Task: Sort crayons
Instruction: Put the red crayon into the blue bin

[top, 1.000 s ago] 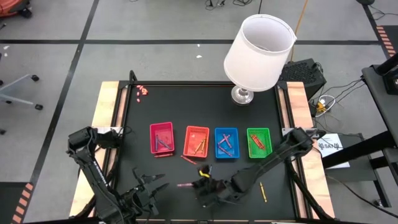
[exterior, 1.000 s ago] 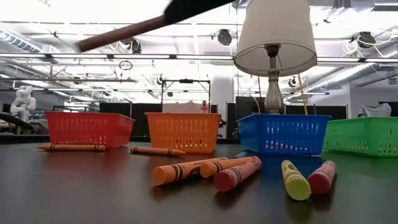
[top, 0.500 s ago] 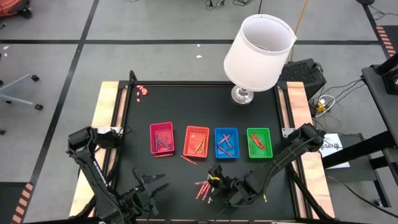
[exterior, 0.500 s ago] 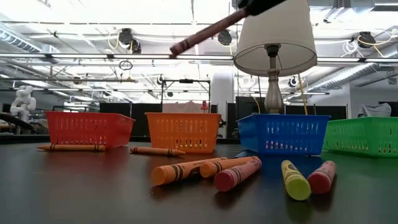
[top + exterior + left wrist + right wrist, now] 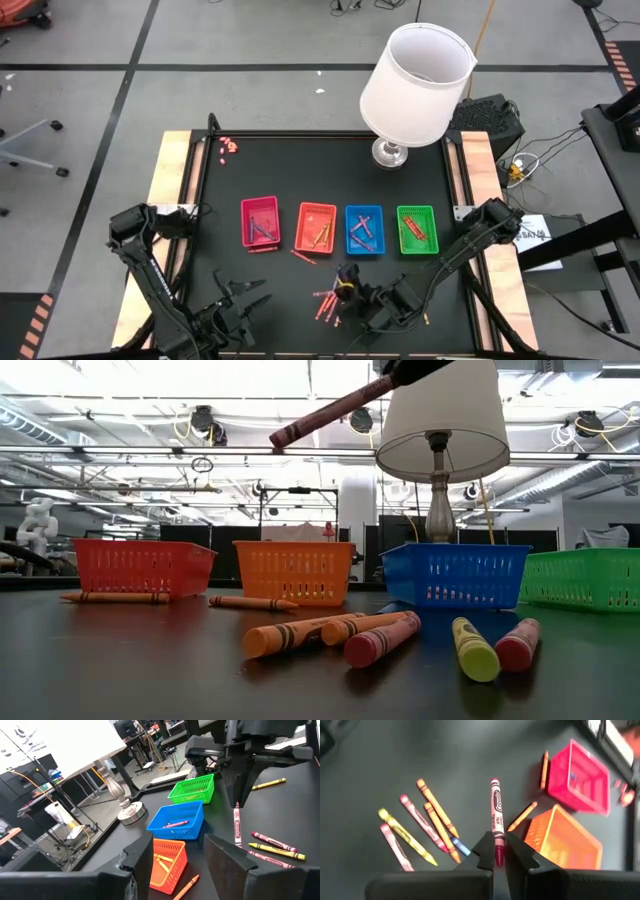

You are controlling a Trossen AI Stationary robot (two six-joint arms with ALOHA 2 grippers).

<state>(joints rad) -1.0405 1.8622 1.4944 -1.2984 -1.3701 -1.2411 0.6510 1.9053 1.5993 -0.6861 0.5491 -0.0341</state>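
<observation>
Holding a pink crayon [image 5: 495, 815] pinched by its tip, your right gripper [image 5: 498, 851] hangs above the loose crayons [image 5: 327, 301] near the front edge. Your left gripper [image 5: 240, 300] waits beside them, fingers spread, empty. Beyond sit four trays [image 5: 337, 227].

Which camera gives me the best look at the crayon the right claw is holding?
The right wrist view: the right claw pinches the pink-red crayon at one end, label readable. The left wrist view shows it hanging above the loose crayons. The low view shows it angled overhead. The high view barely shows it.
</observation>
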